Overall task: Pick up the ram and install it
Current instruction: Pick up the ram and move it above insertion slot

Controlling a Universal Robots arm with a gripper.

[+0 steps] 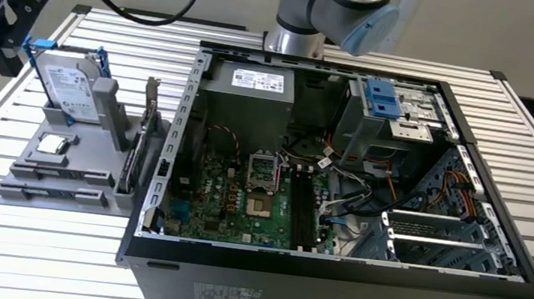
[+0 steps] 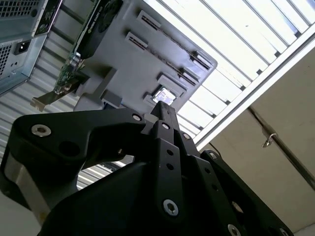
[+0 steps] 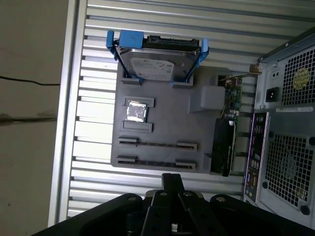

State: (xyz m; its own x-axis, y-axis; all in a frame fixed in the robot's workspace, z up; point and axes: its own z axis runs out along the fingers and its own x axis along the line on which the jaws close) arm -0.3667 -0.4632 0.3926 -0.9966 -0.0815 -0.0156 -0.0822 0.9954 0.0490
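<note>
First wrist view | ram (image 3: 157,144): thin dark strip, edge-on in gray holder (image 3: 172,120) | gripper (image 3: 172,177) closed, empty

1. White label (image 1: 70,91) on the face of the hard drive (image 1: 55,65), exterior view: rows of dark print, too small to make out.
2. Same white label in the first wrist view (image 3: 156,69): fine print and a darker block, not legible.
3. White sticker (image 1: 257,80) on top of the power supply (image 1: 246,117): print unreadable.
4. Pale sticker (image 1: 227,294) low on the outer wall of the computer case (image 1: 351,295), exterior view: grey marks, unreadable.
5. Round yellow sticker (image 3: 301,78) on the perforated rear panel of the computer case, first wrist view: marks unreadable.
6. No word, number or sign legible anywhere.
</note>
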